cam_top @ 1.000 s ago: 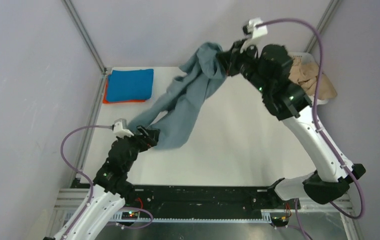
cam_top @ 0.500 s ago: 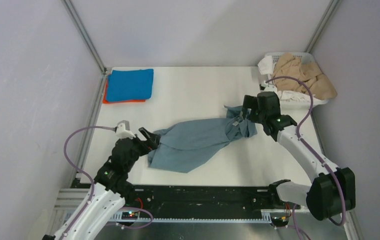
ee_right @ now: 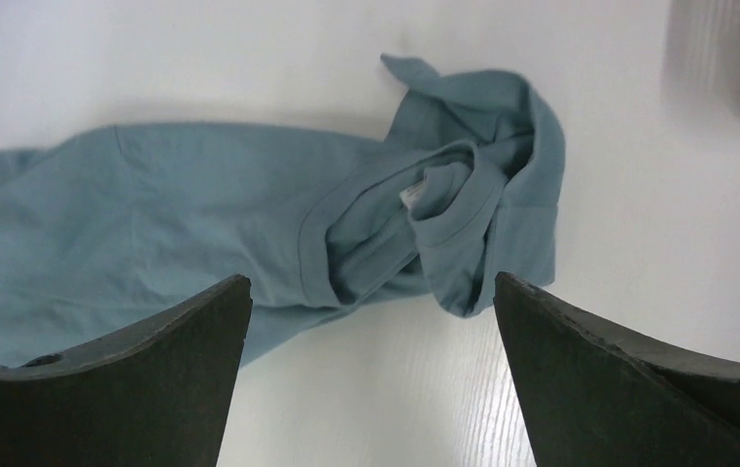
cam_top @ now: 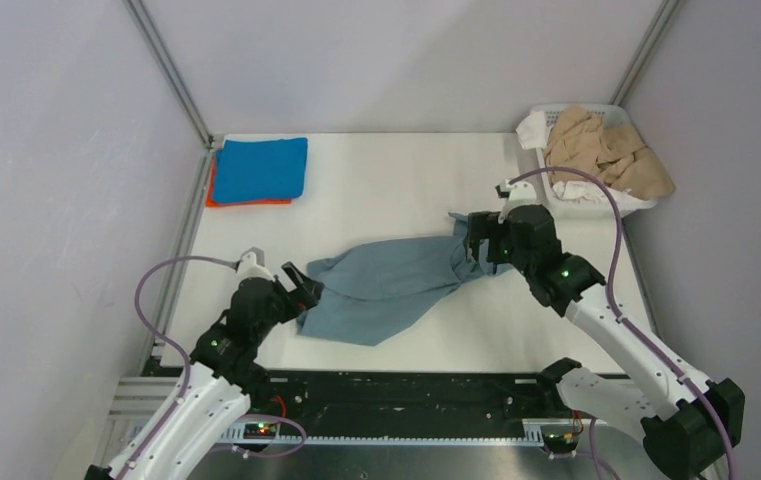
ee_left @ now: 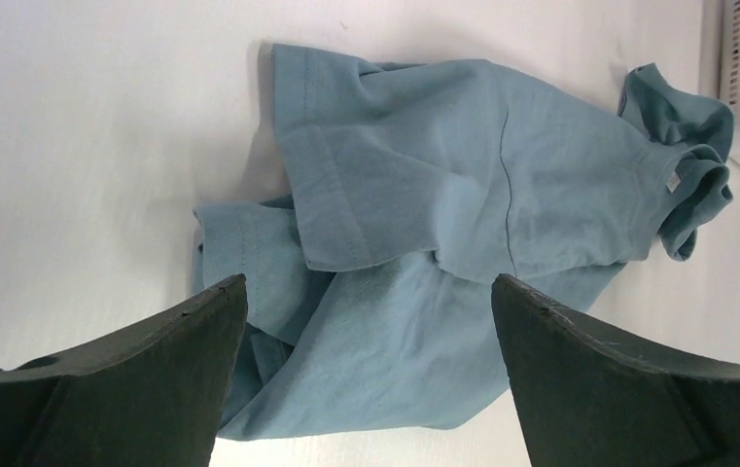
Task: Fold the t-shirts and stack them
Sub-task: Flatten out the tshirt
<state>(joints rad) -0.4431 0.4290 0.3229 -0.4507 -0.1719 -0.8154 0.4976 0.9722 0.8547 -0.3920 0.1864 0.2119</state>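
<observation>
Though obscure overhead, label [ee_right: 410, 196] on t-shirt [ee_right: 181, 195]

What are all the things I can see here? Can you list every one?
grey-blue t-shirt: one, dusty grey-blue, crumpled in the middle of the table, between the two grippers
blue t-shirt: one, bright blue, folded, far left corner, on top of the orange one
orange t-shirt: one, orange, under the blue one, only its edge shows
basket: one, white slatted plastic, far right corner
tan cloth: a heap, count unclear, tan, in the basket
white cloth: count unclear, white, at the basket's left end
table: one, white
left gripper: one, dark, open, over the grey-blue shirt's near-left end
right gripper: one, dark, open, over its collar end
</observation>
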